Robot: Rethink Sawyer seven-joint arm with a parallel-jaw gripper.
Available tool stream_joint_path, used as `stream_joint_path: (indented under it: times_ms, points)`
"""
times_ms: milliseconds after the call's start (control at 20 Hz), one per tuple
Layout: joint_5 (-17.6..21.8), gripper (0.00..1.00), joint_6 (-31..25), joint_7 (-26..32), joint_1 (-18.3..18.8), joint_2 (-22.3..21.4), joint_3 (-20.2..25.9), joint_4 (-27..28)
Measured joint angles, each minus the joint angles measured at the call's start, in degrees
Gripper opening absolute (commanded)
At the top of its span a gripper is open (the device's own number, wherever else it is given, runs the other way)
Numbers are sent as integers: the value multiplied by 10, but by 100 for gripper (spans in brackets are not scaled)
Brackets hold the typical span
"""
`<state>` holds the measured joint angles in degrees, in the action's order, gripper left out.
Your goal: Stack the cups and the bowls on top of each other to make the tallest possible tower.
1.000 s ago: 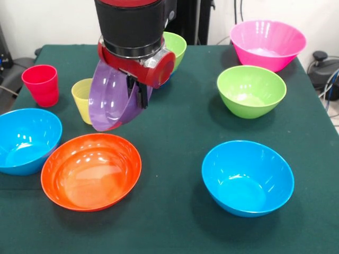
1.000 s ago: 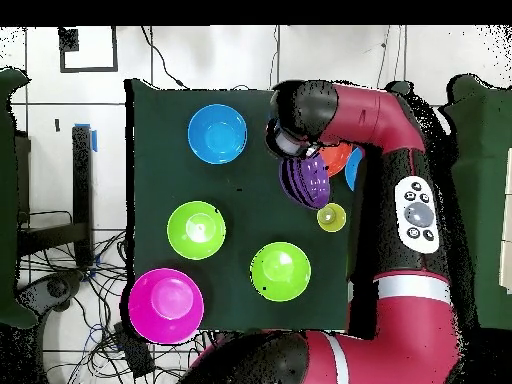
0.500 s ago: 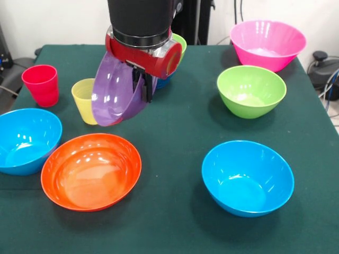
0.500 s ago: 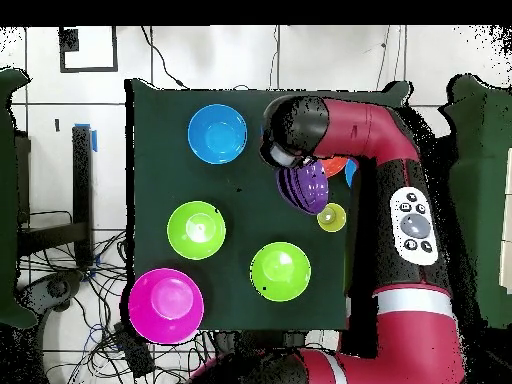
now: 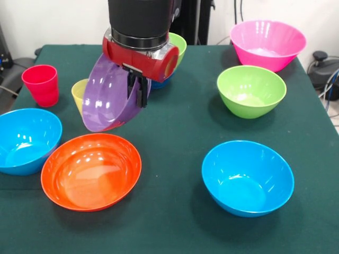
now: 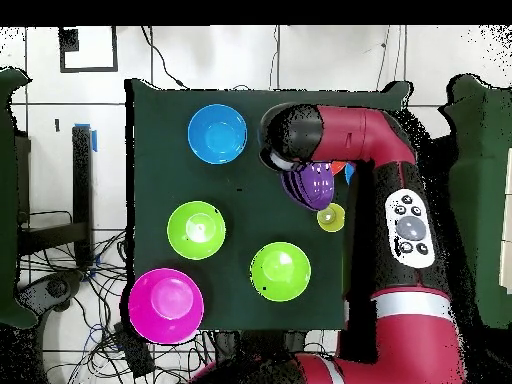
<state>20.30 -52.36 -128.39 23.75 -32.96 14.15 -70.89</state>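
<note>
Pincer (image 5: 139,91) clamping tilted purple bowl (image 5: 108,98), yellow cup (image 5: 79,92) mostly hidden

**Table and what sits on it**

Table (image 5: 175,127) covered in dark green cloth. Resting on it: red cup (image 5: 41,84), yellow cup (image 5: 80,95), orange bowl (image 5: 91,170), three blue bowls (image 5: 25,140) (image 5: 247,177), two lime green bowls (image 5: 251,90), pink bowl (image 5: 267,44). All upright, mouths up, one lime green bowl stacked in a blue one.

Green-clothed table (image 5: 175,132), white wall (image 5: 47,21), tiled floor (image 6: 200,55).
</note>
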Motion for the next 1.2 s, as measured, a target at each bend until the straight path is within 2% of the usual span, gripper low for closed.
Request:
stream_joint_path:
  times_ms: [450, 1200]
  points:
    - [12, 0, 0, 0, -10, -19, 0, -14]
    - [16, 0, 24, 0, -3, -50, 0, -63]
